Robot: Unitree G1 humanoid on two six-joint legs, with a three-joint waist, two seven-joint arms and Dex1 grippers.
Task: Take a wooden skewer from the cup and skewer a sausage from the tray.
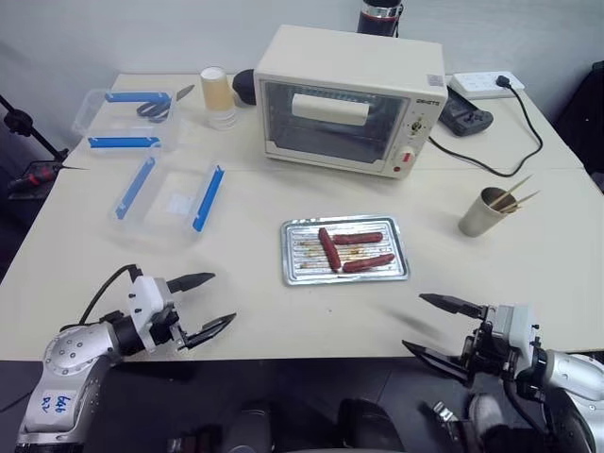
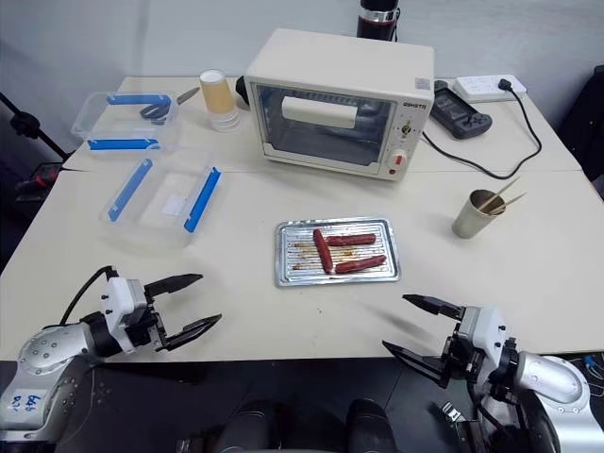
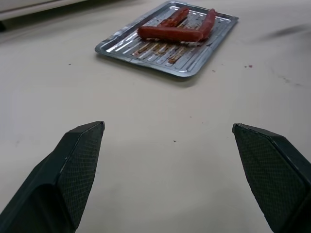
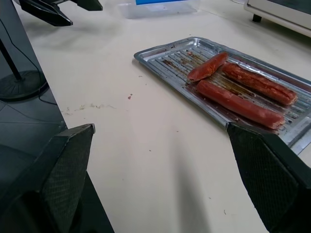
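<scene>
Both grippers, left gripper [image 1: 206, 304] and right gripper [image 1: 434, 326], hang spread wide and empty at the table's [image 1: 255, 203] near edge. From the head view, the cup [image 1: 480, 212] of wooden skewers [image 1: 516, 193] sits ahead of my right gripper, the tray [image 1: 344, 250] between both. Left wrist: sausages [image 3: 170, 33] lie well ahead. Right wrist: same. I'd reach right-handed, pinching one skewer high.
</scene>
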